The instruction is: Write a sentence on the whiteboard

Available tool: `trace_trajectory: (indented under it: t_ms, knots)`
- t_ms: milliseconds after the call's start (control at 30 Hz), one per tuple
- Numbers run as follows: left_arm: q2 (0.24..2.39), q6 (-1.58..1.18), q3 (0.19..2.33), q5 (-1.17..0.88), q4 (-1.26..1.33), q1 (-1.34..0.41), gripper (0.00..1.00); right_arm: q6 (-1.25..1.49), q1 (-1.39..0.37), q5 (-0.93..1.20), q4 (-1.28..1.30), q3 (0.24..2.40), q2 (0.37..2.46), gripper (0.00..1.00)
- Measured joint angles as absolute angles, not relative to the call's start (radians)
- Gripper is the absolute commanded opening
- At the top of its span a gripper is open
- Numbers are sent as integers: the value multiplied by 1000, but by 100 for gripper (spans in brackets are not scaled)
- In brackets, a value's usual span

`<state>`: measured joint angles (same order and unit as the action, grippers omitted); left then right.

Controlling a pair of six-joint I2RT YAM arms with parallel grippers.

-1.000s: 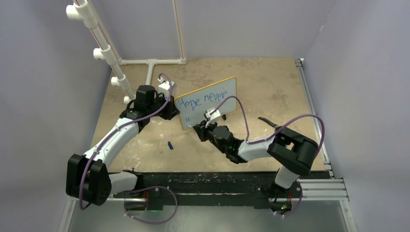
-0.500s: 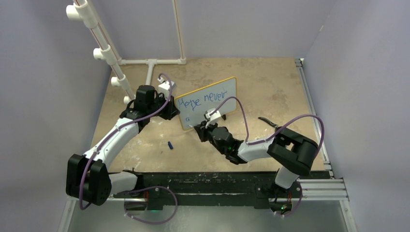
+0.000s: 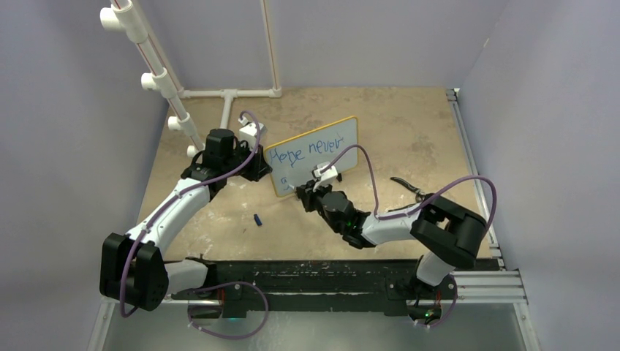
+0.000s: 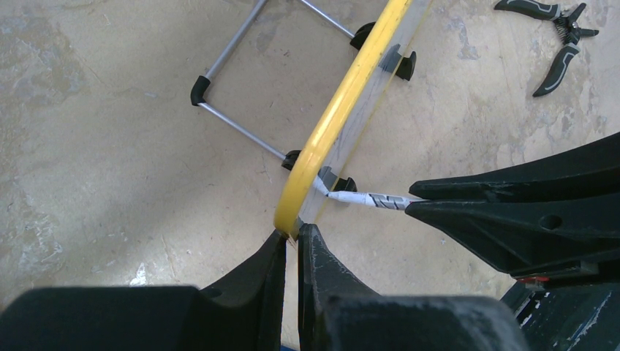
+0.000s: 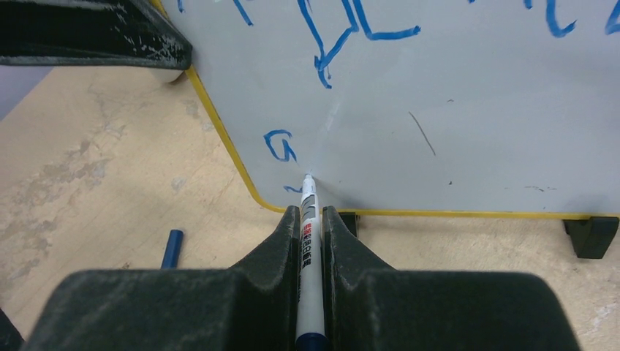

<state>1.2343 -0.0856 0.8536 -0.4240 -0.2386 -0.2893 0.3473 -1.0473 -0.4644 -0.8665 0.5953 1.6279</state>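
On the tan table [image 3: 409,124], toward its middle, the whiteboard [image 3: 300,167] stands upright on its black feet, with the left gripper [image 4: 291,238] pinched shut on its yellow left edge. Facing the board, the right gripper [image 5: 311,219] is clamped on a white marker [image 5: 310,263] whose tip meets the board's lower left corner. So far the sentence [image 3: 307,150] reads "Hope never" in blue, with a lone "g" below, and a small blue cap [image 3: 257,219] lies nearby on the table.

The whiteboard's [image 3: 300,170] blue sentence [image 3: 305,151] reads "Hope never", beyond the right pincer [image 5: 308,213]. A lone "g" [image 5: 279,145] sits just left of its marker [image 5: 308,227] tip. The marker's barrel print is unreadable.
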Motion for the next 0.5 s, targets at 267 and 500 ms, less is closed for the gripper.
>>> trace_trajectory:
  t_ms: [267,500]
  knots:
    - [1234,-86,854,-423,-236,-289,0,336,-1047,-480,-865,608,1612,0]
    - [1234,-85,854,-421,-233,-289,0,324,-1047,-480,-866,613,1603,0]
